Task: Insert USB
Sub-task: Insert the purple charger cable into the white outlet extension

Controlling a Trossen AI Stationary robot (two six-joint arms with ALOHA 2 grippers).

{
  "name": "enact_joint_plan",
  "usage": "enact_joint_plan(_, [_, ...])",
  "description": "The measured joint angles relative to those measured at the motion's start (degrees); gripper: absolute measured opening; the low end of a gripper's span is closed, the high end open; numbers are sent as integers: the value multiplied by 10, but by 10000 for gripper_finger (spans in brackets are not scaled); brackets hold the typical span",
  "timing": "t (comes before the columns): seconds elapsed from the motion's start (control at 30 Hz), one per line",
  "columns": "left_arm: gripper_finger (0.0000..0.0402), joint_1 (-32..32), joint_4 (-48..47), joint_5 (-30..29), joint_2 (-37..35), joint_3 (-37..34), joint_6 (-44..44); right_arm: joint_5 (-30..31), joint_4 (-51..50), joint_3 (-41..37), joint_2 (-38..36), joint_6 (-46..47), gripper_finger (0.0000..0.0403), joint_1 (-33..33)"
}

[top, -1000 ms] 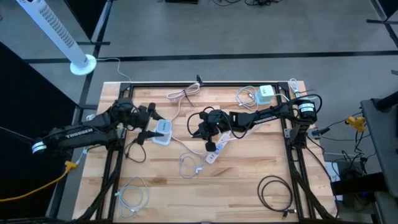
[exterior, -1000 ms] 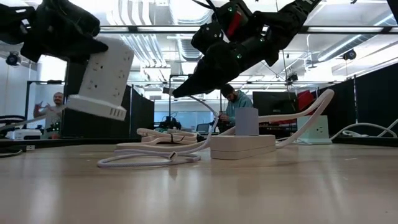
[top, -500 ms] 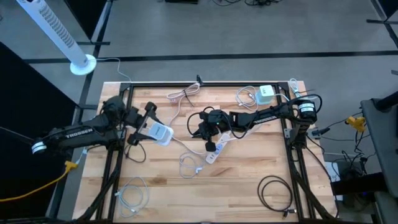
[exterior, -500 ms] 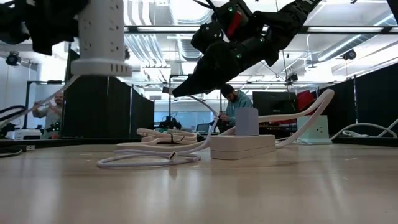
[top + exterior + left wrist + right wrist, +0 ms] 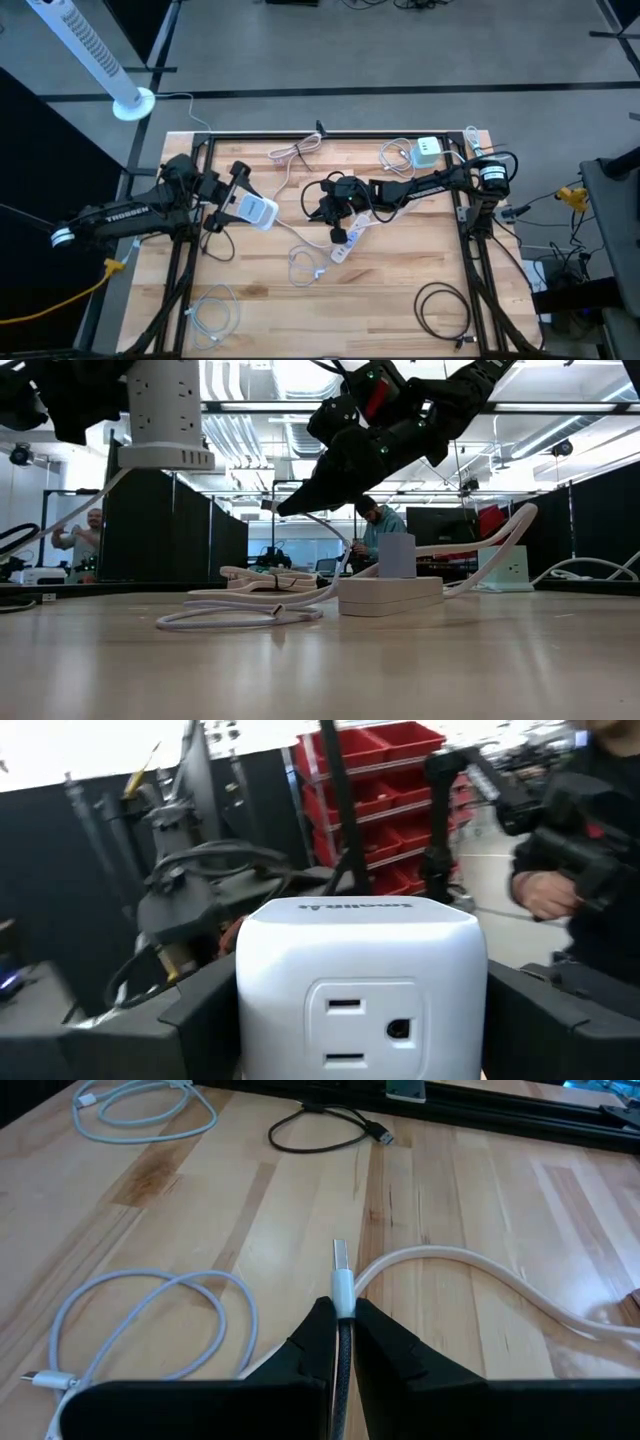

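Left end effector (image 5: 228, 198) over left part of bench (image 5: 400, 310), fingers spread wide and clamped on white power cube (image 5: 253, 211). Cube raised clear of bench surface; in low view hanging upright, outlet holes visible on its side (image 5: 168, 410), white lead trailing down from it. Left wrist view filled by cube face (image 5: 360, 990) with one socket, dark fingers (image 5: 205, 1010) on either side.

Right end effector (image 5: 328, 208) near bench centre, well apart from cube, fingers pressed together and pinching USB plug (image 5: 342, 1270) just behind metal tip. Tip projecting forward past fingertips, black cable running back between them. In low view, right end effector (image 5: 290, 508) held above bench, angled downward toward left.

White power strip (image 5: 345, 246) lying on bench just in front of right end effector, a small white block standing on it in low view (image 5: 397, 557). Loose white cable (image 5: 305, 262) coiled beside strip. Second white cable (image 5: 210, 315) at front left, black cable (image 5: 443, 308) at front right, white charger (image 5: 428, 151) at back right. Further white cable (image 5: 295, 152) at back centre.

Person (image 5: 382, 530) seated beyond bench in room; another figure at far left (image 5: 85, 532), possibly with arm raised, too small to confirm.
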Motion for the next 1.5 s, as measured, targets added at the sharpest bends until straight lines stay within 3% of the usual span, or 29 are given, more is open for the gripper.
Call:
enact_joint_plan(0.17, [296,0,-23,-89,6,-11,-11,0,0,-1,0,0,12,0])
enact_joint_plan(0.27, [296,0,-24,-110,16,-28,-15,0,0,-3,0,0,12,0])
enact_joint_plan(0.6, [296,0,97,-204,52,-107,-41,16,36,-11,46,37,12,-4])
enact_joint_plan(0.8, [296,0,103,-291,52,-150,-41,16,70,-10,91,82,12,-4])
enact_joint_plan(1.1, [296,0,85,-293,53,-174,-25,18,64,56,101,87,12,-5])
enact_joint_plan(1.5, [296,0,80,-308,54,-174,6,31,9,128,171,94,12,-5])
